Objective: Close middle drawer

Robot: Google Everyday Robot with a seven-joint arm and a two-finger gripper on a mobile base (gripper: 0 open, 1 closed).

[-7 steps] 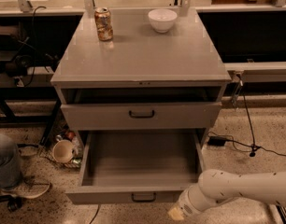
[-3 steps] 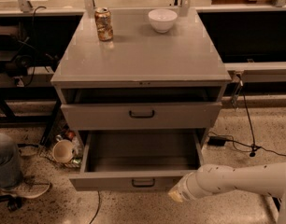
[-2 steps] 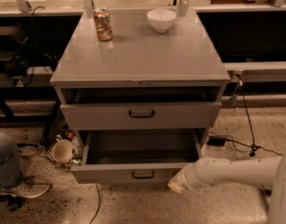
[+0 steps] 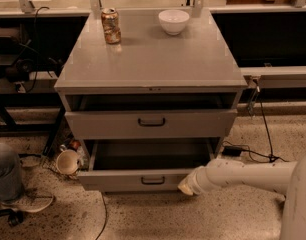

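The middle drawer (image 4: 118,180) is the lowest visible one of the grey cabinet, with a low front panel and a small black bar handle (image 4: 153,180). It stands partly open, and a strip of its dark inside (image 4: 150,156) shows. My gripper (image 4: 187,186) is at the end of the white arm (image 4: 243,176) that comes in from the right. It is against the right end of the drawer's front panel, low near the floor. The taller-fronted drawer (image 4: 108,124) above, with a larger black handle, is nearly shut.
A soda can (image 4: 111,26) and a white bowl (image 4: 173,21) stand on the cabinet top (image 4: 153,59). A cup (image 4: 68,161) lies on the floor left of the cabinet. A person's leg and shoe (image 4: 13,194) are at far left. Cables (image 4: 265,139) run on the floor at right.
The middle drawer has slid well back into the cabinet, from far out to partly open. My gripper and arm have moved with its front panel towards the cabinet.
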